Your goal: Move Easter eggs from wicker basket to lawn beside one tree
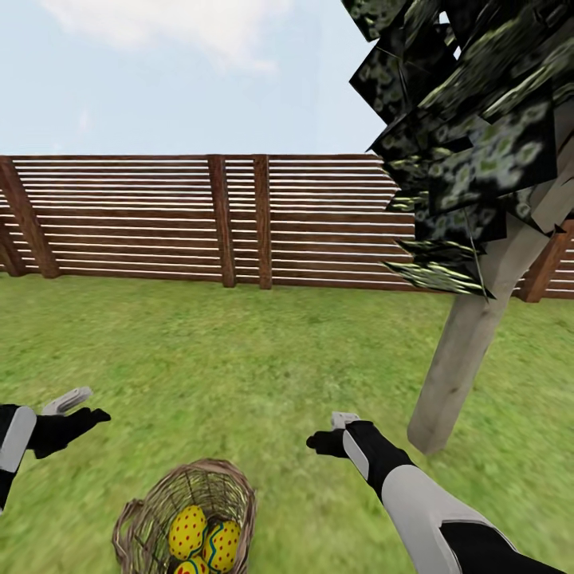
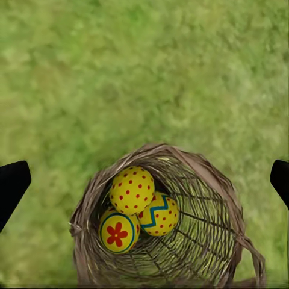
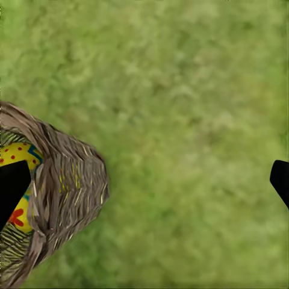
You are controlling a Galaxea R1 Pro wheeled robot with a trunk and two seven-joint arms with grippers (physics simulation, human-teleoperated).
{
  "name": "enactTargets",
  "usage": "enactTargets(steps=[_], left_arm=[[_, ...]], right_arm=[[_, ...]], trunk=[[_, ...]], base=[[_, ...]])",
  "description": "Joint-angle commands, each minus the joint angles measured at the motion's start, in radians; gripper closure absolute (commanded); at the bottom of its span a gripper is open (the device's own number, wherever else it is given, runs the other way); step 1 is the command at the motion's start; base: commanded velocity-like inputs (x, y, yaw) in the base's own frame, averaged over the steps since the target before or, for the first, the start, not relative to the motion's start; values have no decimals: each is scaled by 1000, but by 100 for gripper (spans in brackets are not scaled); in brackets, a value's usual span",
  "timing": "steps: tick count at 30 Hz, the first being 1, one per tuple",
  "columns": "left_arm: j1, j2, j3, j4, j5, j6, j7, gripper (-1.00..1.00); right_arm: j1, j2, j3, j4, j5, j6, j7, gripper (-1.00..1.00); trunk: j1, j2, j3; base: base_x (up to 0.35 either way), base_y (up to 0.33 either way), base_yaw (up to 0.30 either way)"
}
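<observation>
The lawn [image 1: 239,351] ran wide and bare from the robot up to the slatted wooden fence [image 1: 159,219] that closed the garden along its far edge, with plenty of open grass in between. To the right stood the tree [image 1: 466,343], its pale trunk leaning up into dark blotched foliage, its foot planted in grass well short of the fence.

Close in front of the robot sat the wicker basket [image 1: 199,510], tipped slightly, with free grass all round its rim. All three eggs lay inside, bunched together and touching: the red-dotted egg [image 2: 132,191] on top, the blue-zigzag egg [image 2: 159,215] beside it, and the red-flower egg [image 2: 117,232] against the basket wall.

The left claw [image 1: 76,402] hung over the grass to the basket's left, its fingers spread wide and holding nothing; in its wrist view the basket sat between the two dark fingertips [image 2: 12,186]. The right claw [image 1: 331,430] hovered between basket and trunk, likewise wide apart and empty, with the basket's rim [image 3: 66,174] at one side of its own view.
</observation>
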Motion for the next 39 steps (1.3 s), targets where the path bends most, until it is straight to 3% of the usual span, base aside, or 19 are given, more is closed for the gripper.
enactTargets(steps=[1, 4, 7, 14, 20, 23, 24, 27, 29, 35, 39], left_arm=[[-12, 0, 1, 26, 6, 4, 9, -100], [-73, -1, 1, 161, 3, 4, 28, -100], [-104, -2, 1, 231, -8, 4, 35, -100], [-125, -9, -6, 284, -24, 4, 41, -100], [-128, -11, -15, 289, -27, 4, 40, -100], [-128, -14, -56, 288, -27, 4, 41, -100], [-128, -15, -91, 288, -26, 4, 42, -100], [-128, -16, -148, 288, -24, 4, 42, -100], [-128, -16, -168, 288, -22, 4, 42, -100], [-128, -18, -186, 290, -22, 4, 44, -100], [-128, -33, -190, 292, -25, 2, 45, -100]], right_arm=[[0, 0, -7, -2, -1, 5, 2, -100], [0, 1, -7, -2, -1, 5, 2, -100], [0, 1, -7, -2, -1, 5, 2, -100], [0, 1, -9, -2, -1, 5, 2, -100], [0, 1, -10, -2, -1, 5, 2, -100], [0, 0, -9, -2, -1, 5, 2, -100], [0, 0, -9, -2, -1, 5, 2, -100], [0, 0, -10, -2, -1, 5, 2, -100], [0, 0, -11, -2, -1, 5, 2, -100], [0, 0, -14, -3, -1, 5, 1, -100], [0, -1, -15, -3, -1, 5, 0, -100]], trunk=[[-4, 7, 2], [-16, 28, 12], [-27, 49, 21], [-54, 98, 43], [-54, 98, 43], [-54, 98, 43], [-54, 98, 43], [-54, 98, 43], [-54, 98, 43], [-39, 70, 30], [-23, 42, 18]], base=[[0, 0, 0], [0, 0, 0], [0, 0, 0], [0, 0, 0], [0, 0, 0], [0, 0, 0], [0, 0, 0], [0, 0, 0], [0, 0, 0], [0, 0, 0], [0, 0, 0]])
